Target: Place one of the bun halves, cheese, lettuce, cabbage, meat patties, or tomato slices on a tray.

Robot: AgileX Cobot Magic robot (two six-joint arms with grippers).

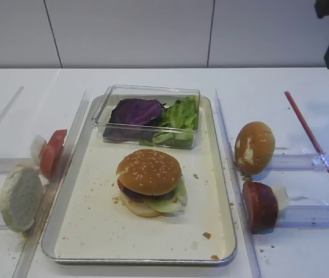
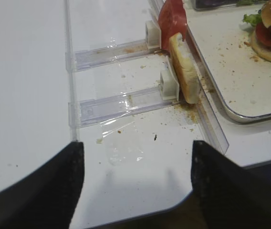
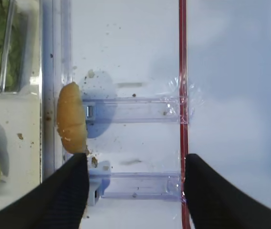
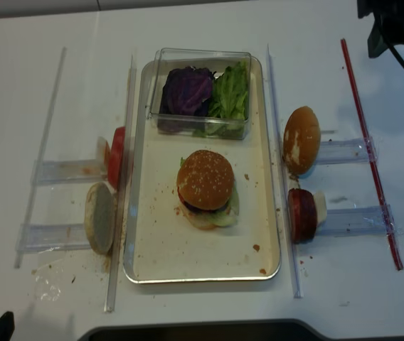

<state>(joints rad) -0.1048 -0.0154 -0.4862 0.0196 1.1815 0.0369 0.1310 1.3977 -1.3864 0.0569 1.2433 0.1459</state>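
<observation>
The sesame bun half (image 1: 149, 171) tops a stacked burger on the silver tray (image 1: 89, 231), over a dark patty, tomato and lettuce (image 1: 173, 202). Purple cabbage (image 1: 134, 111) and more lettuce (image 1: 179, 116) fill a clear box at the tray's back. A meat patty (image 1: 260, 205) stands on edge right of the tray. A tomato slice (image 1: 51, 152) stands on its left. My right gripper (image 3: 135, 160) hangs open and empty over the right-hand holders, far back right (image 4: 397, 25). My left gripper (image 2: 136, 145) is open and empty near the table's front left edge.
A smooth brown bun (image 1: 254, 147) and a pale flat bun half (image 1: 21, 198) lean in clear plastic holders beside the tray. A white piece (image 1: 279, 197) sits behind the patty. A red strip (image 1: 315, 142) runs along the far right. Clear rails (image 1: 231, 150) flank the tray.
</observation>
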